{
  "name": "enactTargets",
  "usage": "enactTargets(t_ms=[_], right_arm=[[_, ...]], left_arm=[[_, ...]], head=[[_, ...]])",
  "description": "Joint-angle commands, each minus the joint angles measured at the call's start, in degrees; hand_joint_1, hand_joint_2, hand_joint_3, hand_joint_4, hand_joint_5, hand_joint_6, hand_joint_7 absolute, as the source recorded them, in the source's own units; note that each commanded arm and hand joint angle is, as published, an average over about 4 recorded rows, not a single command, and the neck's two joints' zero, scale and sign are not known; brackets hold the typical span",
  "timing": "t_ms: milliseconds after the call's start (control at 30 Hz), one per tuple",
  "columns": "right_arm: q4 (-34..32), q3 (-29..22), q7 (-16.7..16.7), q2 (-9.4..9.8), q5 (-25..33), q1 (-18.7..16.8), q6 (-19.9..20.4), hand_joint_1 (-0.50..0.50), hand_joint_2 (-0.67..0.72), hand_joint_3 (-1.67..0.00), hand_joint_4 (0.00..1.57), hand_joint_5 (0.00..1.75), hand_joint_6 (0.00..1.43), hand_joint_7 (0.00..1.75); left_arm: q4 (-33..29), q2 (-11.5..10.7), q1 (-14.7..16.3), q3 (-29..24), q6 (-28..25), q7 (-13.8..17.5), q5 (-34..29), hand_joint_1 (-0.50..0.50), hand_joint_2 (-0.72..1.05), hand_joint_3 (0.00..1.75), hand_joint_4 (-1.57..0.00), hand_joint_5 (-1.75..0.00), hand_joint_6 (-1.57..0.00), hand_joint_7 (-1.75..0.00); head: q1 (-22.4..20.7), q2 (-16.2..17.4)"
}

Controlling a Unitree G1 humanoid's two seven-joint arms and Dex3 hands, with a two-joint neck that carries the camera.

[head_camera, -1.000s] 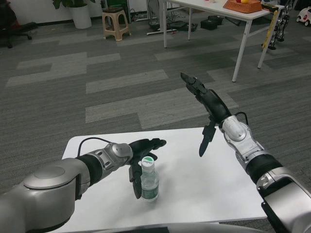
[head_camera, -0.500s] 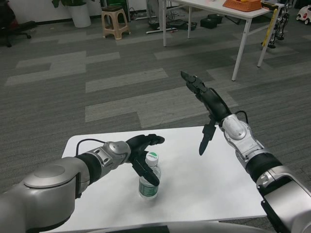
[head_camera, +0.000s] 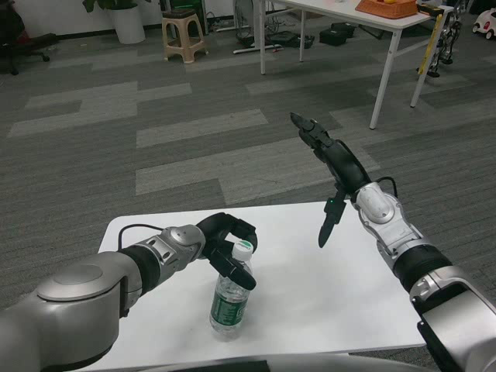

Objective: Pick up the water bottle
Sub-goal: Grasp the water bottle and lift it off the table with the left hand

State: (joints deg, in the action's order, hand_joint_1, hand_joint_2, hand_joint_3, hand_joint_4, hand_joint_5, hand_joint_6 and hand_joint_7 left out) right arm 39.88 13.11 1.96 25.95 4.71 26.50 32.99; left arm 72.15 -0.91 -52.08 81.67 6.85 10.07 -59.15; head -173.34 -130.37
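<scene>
A clear water bottle with a white cap and a green label is on the white table, leaning with its top to the right. My left hand grips it around the neck and shoulder, fingers curled over the upper part. Whether the bottle's base still touches the table I cannot tell. My right hand hangs open above the table's far right edge, fingers spread, well away from the bottle.
A black cable loops through the air by my left wrist. Beyond the table lies grey carpet. Far back stand another white table, a plastic stool and a plant pot.
My left hand has closed its fingers around the bottle's top. The bottle has tipped from upright to leaning, and its lower part has shifted toward me.
</scene>
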Motion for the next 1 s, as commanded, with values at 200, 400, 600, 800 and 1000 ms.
enactTargets(t_ms=[200, 400, 600, 800, 1000], right_arm=[[-1.03, -0.94, -0.38, 0.5, 0.39, -0.75, 0.32, -0.46, 0.66, 0.0, 0.0, 0.0, 0.0, 0.0], [-0.85, -1.45, -0.38, 0.42, 0.39, -0.75, 0.32, -0.46, 0.66, 0.0, 0.0, 0.0, 0.0, 0.0], [-0.46, -1.99, -0.38, 0.17, 0.39, -0.66, 0.25, -0.46, 0.66, 0.0, 0.0, 0.0, 0.0, 0.0], [0.29, -2.21, -0.38, -0.07, 0.39, -0.22, 0.32, -0.46, 0.66, 0.0, 0.0, 0.0, 0.0, 0.0], [1.3, -2.08, -0.38, -0.46, 0.39, 0.43, 0.32, -0.46, 0.66, 0.0, 0.0, 0.0, 0.0, 0.0]], left_arm=[[0.67, -0.98, 1.5, -2.92, 4.1, -0.32, -0.09, 0.08, 0.34, 0.26, -1.57, -1.75, -1.41, -1.75], [1.06, -2.18, 2.77, -7.14, 13.15, -1.35, 0.72, 0.08, 0.34, 0.26, -1.57, -1.75, -1.41, -1.69], [0.12, -4.12, 4.18, -13.69, 20.58, -1.7, 5.14, 0.08, 0.34, 0.26, -1.57, -1.75, -1.41, -1.68], [-6.63, -6.56, 6.68, -30.13, 20.88, -1.72, 24.43, 0.08, 0.38, 0.28, -1.57, -1.75, -1.4, -1.69], [-18.58, -8.27, 10.77, -42.56, 14.38, -1.72, 36.43, 0.08, 0.36, 0.35, -1.57, -1.75, -1.39, -1.69]], head=[[0.16, -0.23], [0.55, -0.41], [0.54, -0.47], [0.25, -0.84], [-0.45, -1.4]])
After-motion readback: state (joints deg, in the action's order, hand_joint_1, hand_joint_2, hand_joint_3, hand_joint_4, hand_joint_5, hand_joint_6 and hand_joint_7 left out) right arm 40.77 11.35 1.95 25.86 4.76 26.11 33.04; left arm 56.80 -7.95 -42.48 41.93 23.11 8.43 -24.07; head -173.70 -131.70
